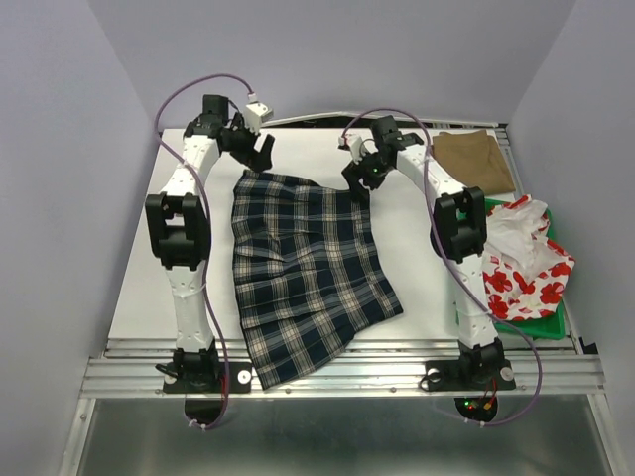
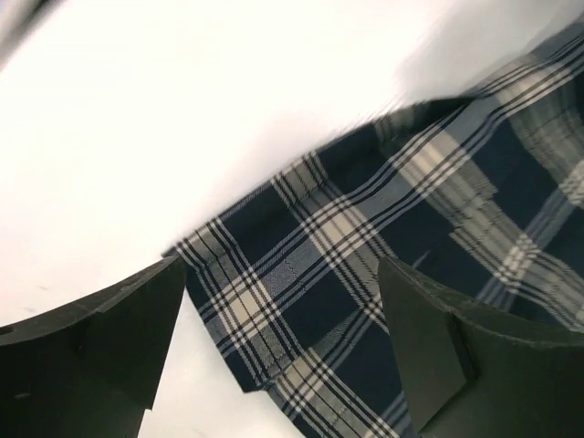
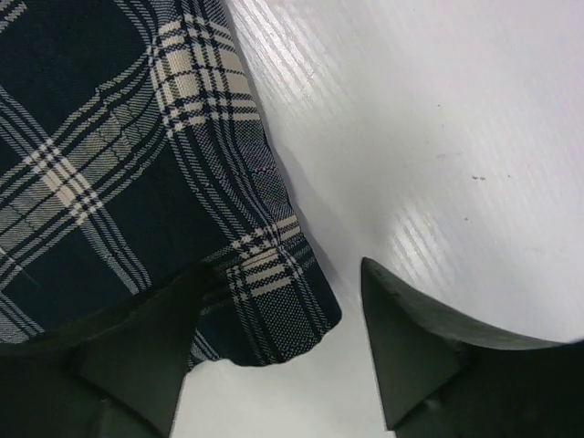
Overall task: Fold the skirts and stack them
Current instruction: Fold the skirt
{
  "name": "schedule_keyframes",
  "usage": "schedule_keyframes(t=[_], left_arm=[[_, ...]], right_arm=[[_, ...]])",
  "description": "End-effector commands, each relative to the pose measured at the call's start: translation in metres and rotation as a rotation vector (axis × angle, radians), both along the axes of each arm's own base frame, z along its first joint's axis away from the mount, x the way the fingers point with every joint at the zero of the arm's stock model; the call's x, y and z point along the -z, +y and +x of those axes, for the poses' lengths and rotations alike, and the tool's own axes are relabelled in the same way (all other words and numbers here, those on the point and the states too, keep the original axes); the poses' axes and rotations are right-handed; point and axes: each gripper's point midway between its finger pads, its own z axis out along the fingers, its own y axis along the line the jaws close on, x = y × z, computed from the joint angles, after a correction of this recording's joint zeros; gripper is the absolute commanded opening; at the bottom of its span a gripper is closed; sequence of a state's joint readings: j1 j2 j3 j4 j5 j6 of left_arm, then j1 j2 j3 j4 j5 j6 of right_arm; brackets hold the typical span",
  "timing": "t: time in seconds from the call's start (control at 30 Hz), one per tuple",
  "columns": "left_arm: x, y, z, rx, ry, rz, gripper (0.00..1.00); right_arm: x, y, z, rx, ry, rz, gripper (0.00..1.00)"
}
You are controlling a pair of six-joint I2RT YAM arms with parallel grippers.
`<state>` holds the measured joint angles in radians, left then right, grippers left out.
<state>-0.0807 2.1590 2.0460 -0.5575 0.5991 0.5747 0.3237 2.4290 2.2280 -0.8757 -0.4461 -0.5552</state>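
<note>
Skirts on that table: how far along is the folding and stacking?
One skirt is folded, the tan one. The plaid skirt lies spread flat, unfolded, with the left gripper and right gripper open above its far corners, holding nothing. The tan skirt sits far right; the flowered skirt is bunched in the green tray. No stack yet.

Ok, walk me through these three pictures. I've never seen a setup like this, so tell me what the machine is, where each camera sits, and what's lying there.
These are two robot arms bolted at the near edge of a white table. The wide picture looks down from above and behind them. The other two come from cameras on the wrists, each looking past its own two dark fingers.

A plaid skirt lies spread flat between the arms. The left gripper and right gripper each hover over a far corner of it, jaws open, holding nothing.

On the right, a tan skirt lies at the far corner, and a white skirt with red flowers sits crumpled in a green tray.
</note>
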Motion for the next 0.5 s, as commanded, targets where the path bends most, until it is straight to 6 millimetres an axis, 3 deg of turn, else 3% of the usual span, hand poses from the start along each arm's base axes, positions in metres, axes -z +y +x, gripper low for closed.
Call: schedule_keyframes(t=[0.0, 0.03, 0.17, 0.37, 0.47], left_arm=[[0.036, 0.005, 0.017, -0.039, 0.029, 0.055, 0.99], [0.045, 0.008, 0.020, -0.030, 0.029, 0.077, 0.99], [0.099, 0.015, 0.019, 0.031, 0.106, 0.159, 0.99], [0.138, 0.025, -0.002, 0.087, 0.193, 0.233, 0.99], [0.153, 0.030, -0.018, 0.104, 0.243, 0.258, 0.88]], right_arm=[[0.014, 0.009, 0.005, -0.042, -0.023, 0.019, 0.69], [0.019, 0.009, 0.005, -0.046, -0.017, 0.016, 0.60], [0.023, 0.009, 0.003, -0.065, -0.014, 0.013, 0.46], [0.026, 0.005, 0.004, -0.087, -0.030, -0.016, 0.24], [0.028, 0.003, 0.005, -0.088, -0.037, -0.027, 0.11]])
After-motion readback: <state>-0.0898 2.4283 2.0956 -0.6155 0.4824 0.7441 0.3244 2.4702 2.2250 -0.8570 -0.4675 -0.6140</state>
